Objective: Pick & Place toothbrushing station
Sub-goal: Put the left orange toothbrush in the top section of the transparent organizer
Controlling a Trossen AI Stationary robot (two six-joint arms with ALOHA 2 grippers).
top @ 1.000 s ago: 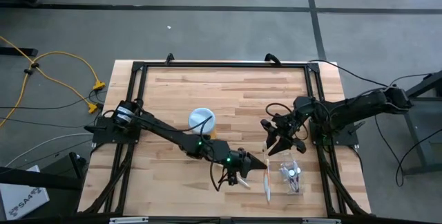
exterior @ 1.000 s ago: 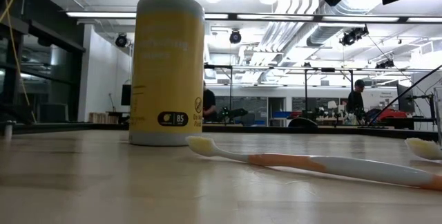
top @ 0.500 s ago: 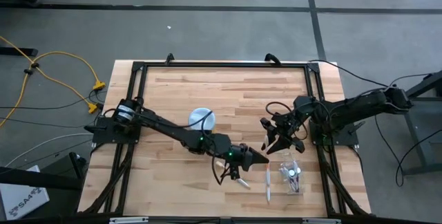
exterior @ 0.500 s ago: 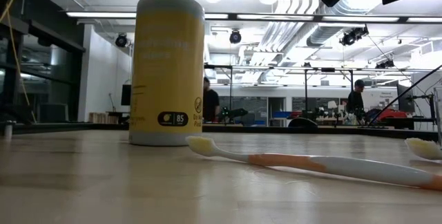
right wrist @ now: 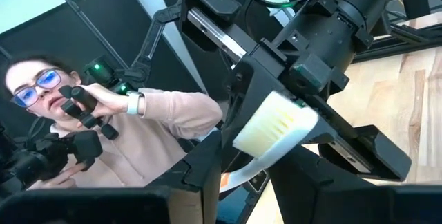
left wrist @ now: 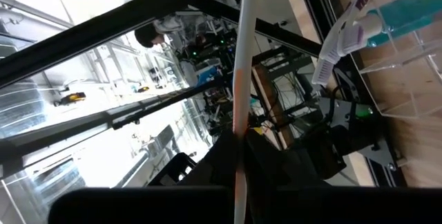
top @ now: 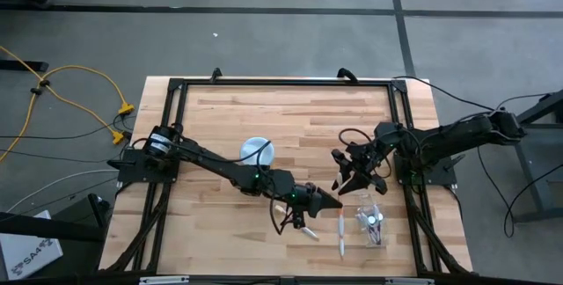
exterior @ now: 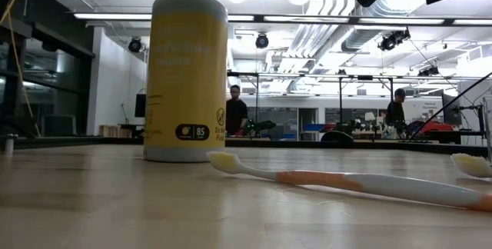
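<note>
1. Toward the near-middle of the table (top: 220,232), the left gripper (top: 332,201) is hanging at the end of its long outstretched arm, and its fingers are closing fully on the thin handle of an orange-and-white toothbrush (left wrist: 242,79).
2. In the left wrist view, that handle is running straight out from between the dark fingers (left wrist: 207,203) toward a dark shape at the far end.
3. The right gripper (top: 352,179) is hovering just beside the left one, reaching in from the right side of the table.
4. Its fingers are standing partly apart around the bristle end of a toothbrush, whose pale head (right wrist: 276,124) is sticking out between them. It appears to be the same brush that the left gripper is holding, though I cannot tell for certain.
5. The clear holder cup (top: 371,223) is sitting on the table close to both grippers. In the left wrist view it is showing a teal bottle (left wrist: 407,13) and a brush head (left wrist: 342,41) inside.
6. A loose toothbrush (top: 341,235) is lying flat on the wood under the left arm's end.
7. A yellow canister (exterior: 188,76) is standing upright farther back, well apart from the holder.
8. A person in a pink sweater (right wrist: 159,124) is showing behind the table, holding a dark controller.
</note>
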